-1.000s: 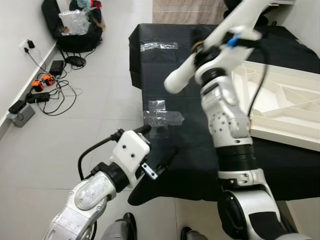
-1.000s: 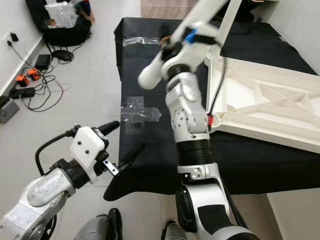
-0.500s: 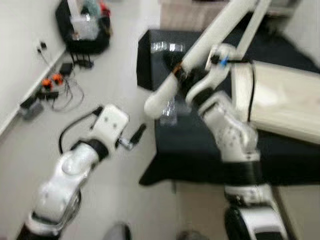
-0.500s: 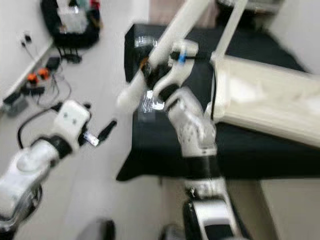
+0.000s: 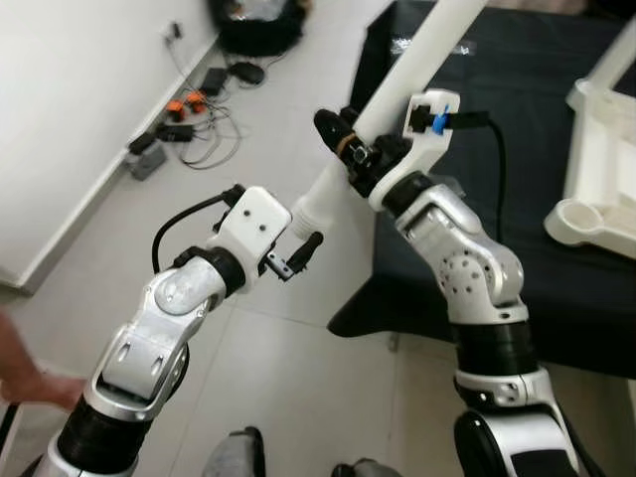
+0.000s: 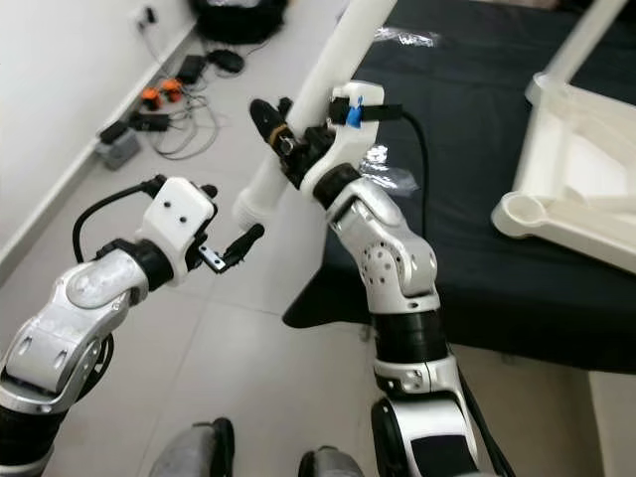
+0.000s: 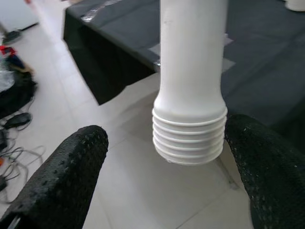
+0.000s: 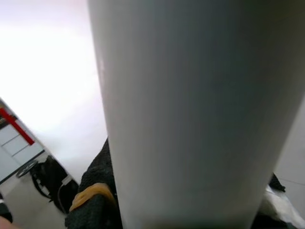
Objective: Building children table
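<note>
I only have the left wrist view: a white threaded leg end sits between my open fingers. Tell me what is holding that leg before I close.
Observer: The right hand is clamped on the table leg, farther up the shaft than the left hand.
Operator: Give me the tabletop's position.
Observer: The white tabletop lies upside down on the black-covered table, to the robot's right.
Operator: Report anyone nearby.
Observer: A person's hand shows low on the robot's left, near the floor.
</note>
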You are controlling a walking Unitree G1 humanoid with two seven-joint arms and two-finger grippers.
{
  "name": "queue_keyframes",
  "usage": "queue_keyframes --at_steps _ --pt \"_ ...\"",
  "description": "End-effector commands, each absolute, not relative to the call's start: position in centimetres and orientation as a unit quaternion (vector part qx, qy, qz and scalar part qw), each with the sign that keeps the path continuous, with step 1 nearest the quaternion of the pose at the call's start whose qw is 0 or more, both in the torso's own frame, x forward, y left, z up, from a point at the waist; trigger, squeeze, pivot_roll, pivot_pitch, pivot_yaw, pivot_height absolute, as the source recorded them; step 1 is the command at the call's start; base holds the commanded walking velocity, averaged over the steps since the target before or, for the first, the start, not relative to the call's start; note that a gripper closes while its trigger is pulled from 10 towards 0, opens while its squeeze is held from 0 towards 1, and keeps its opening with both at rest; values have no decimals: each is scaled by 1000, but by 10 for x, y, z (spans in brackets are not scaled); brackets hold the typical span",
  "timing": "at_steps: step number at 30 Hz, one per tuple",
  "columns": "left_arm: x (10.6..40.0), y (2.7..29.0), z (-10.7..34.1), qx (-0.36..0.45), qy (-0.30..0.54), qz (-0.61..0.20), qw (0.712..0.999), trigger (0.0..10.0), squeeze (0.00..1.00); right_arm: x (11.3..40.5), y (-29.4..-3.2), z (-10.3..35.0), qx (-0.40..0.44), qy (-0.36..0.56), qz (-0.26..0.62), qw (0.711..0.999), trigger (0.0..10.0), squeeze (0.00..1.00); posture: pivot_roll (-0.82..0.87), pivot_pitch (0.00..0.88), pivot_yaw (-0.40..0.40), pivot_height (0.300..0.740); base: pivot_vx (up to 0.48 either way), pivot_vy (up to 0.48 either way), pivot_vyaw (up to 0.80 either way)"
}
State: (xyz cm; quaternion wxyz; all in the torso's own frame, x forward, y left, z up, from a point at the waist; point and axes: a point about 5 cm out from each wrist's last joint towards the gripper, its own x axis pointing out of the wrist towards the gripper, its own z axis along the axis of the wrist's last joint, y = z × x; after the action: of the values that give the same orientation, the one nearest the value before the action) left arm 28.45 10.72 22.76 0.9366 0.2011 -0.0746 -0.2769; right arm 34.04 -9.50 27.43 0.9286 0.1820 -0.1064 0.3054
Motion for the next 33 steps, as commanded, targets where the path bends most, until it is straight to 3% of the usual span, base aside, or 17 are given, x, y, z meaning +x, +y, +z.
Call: queue_keyframes --at_steps 1,16,27,33 --pt "288 111 225 211 -66 -268 938 10000 0 337 -90 277 184 -112 318 923 10000 0 57 203 -46 740 0 0 0" --pt "305 105 219 225 -47 -285 931 10000 0 330 -81 285 199 -114 339 912 10000 0 52 196 -41 740 0 0 0" --pt "301 75 209 237 -33 -362 901 10000 0 328 -76 285 201 -111 337 913 10000 0 49 196 -37 740 0 0 0" --pt "308 77 205 252 -28 -332 909 10000 0 328 -75 286 206 -109 337 912 10000 0 48 196 -41 740 0 0 0"
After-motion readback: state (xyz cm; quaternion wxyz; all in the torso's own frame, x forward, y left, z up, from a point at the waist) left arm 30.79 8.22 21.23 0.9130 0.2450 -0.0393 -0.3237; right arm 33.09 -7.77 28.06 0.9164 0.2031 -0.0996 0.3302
